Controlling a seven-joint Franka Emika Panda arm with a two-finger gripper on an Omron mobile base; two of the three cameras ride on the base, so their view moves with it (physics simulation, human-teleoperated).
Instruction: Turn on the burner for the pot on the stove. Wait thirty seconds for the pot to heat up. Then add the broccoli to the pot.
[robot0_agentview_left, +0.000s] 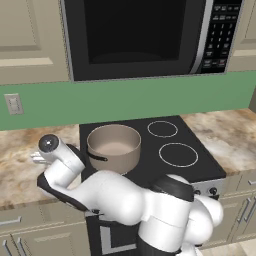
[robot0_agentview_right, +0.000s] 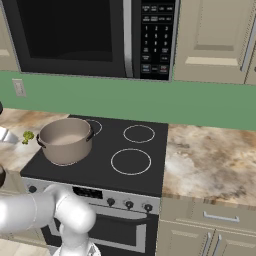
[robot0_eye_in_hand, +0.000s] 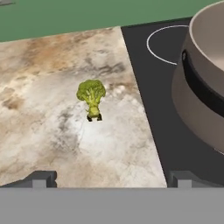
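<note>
Pot (robot0_agentview_right: 65, 140) on front-left ring of stove (robot0_agentview_right: 145, 165), upright, looks empty inside. Dark loop handle on side facing bench (robot0_eye_in_hand: 48, 131). Broccoli (robot0_eye_in_hand: 91, 97) standing on bench just left of stove edge, near pot, not touching it, not in pot. Gripper (robot0_eye_in_hand: 111, 178) hovering over bench w/ jaws spread wide, nothing between them, broccoli ahead of tips.
</note>
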